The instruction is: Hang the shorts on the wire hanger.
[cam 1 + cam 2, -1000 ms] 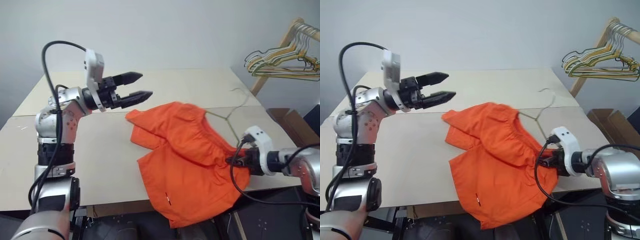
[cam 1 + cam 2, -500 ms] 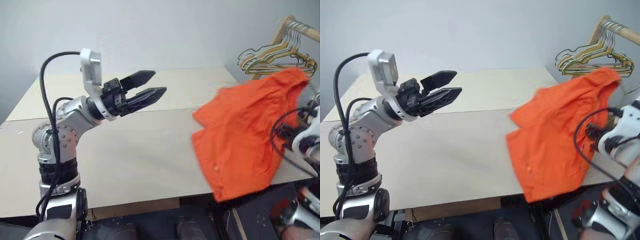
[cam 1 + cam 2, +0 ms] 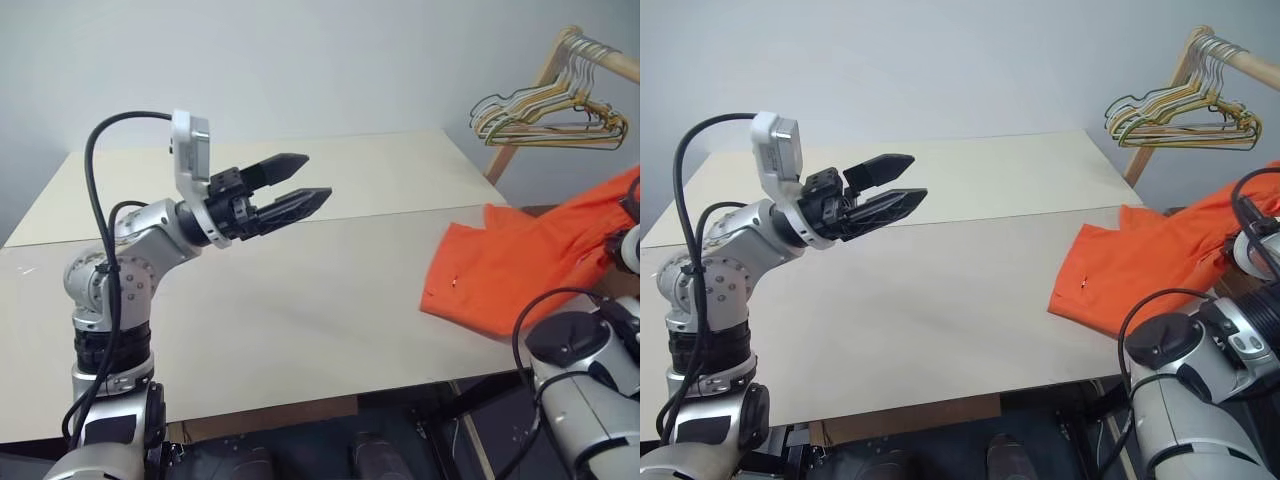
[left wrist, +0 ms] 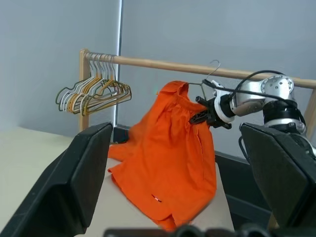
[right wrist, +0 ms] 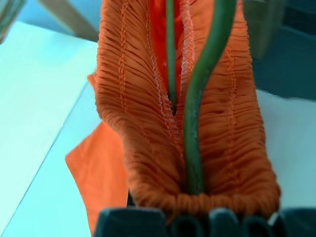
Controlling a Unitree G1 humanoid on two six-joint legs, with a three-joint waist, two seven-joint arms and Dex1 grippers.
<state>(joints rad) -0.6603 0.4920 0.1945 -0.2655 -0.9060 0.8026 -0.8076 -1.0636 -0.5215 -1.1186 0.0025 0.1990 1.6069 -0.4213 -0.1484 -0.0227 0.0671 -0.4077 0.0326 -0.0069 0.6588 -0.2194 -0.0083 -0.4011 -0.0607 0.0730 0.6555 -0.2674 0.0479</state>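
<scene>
The orange shorts (image 3: 515,268) hang from high on the right, and their lower part rests on the table's right edge. My right gripper (image 4: 203,112) is shut on their gathered waistband (image 5: 148,98), raised beside the table. The wire hanger (image 5: 203,84) runs through the waistband into the shut jaws. Its hook (image 4: 215,64) sticks up close to a wooden rail. My left gripper (image 3: 315,176) stands open and empty above the middle of the table, pointing right towards the shorts and well apart from them.
The pale table (image 3: 300,300) stretches in front of me. To the right stands a wooden rail (image 4: 163,64) with a bunch of yellow, green and white hangers (image 3: 545,105) at its far end.
My right gripper has lifted the shorts off the table, up and to the right, so that they hang instead of lying flat. My left gripper stays open above the table.
</scene>
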